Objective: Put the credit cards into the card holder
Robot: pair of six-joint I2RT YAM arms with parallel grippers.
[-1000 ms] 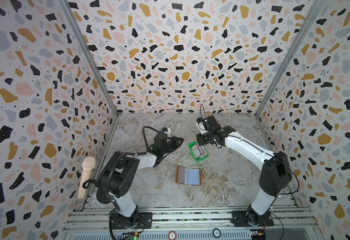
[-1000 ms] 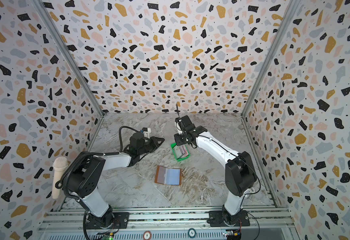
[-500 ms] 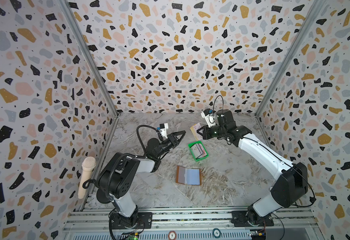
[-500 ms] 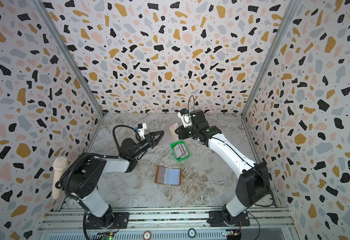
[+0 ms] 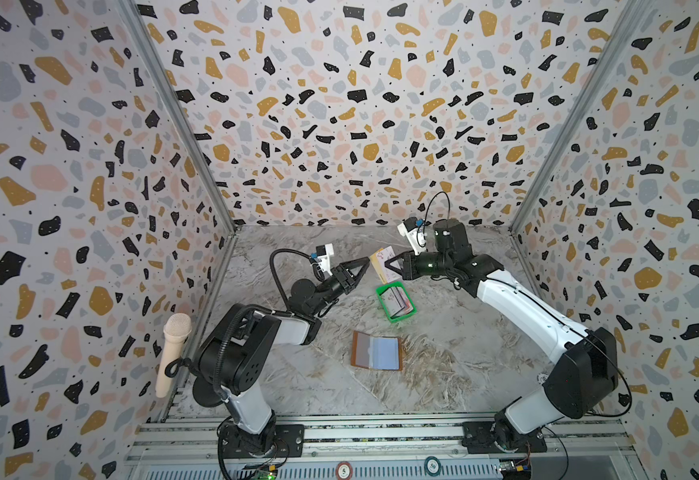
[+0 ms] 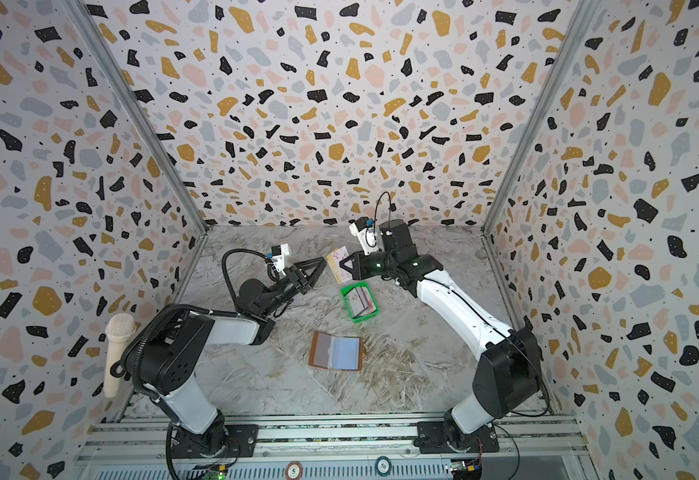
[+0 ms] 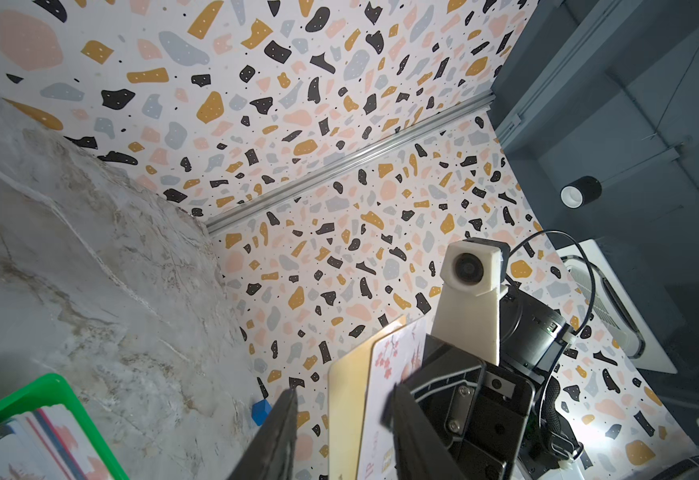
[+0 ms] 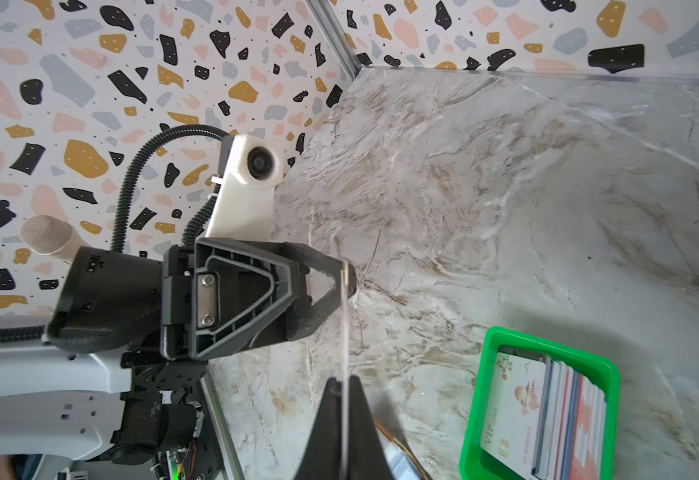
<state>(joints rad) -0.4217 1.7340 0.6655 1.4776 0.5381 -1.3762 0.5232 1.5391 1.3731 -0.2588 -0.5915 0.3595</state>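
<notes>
The right pincer (image 5: 386, 266) is pressed together on two credit cards (image 5: 383, 258), a yellowish one and a white one with pink blossoms. It holds them in the air just behind the green tray (image 5: 388, 286) in both top views. The cards stand on edge with their faces upright. Their long axis appears to run up and down, crosswise to the line between the two pincers. In the right wrist view they show edge-on as one thin line running from the right pincer to the left pincer (image 8: 347, 276). The left pincer is spread, and in the left wrist view the cards' free edge sits between its fingers (image 7: 275, 432); whether a finger touches them I cannot tell.

A stack of credit cards (image 5: 399, 302) lies fanned in the green tray. The card holder (image 5: 376, 350) lies open and flat on the surface (image 5: 443, 374), clear sleeves up. Its long axis runs left to right in the top views. It is near the tray but apart from it, on the side toward the arms' bases.

A second ago the right pincer was down at the tray and the left pincer sat lower and farther back. Half a second ago the cards were already lifted, with a gap to the left pincer. That gap has closed, and the left jaws stand wider. The tray and the card holder have not moved.
</notes>
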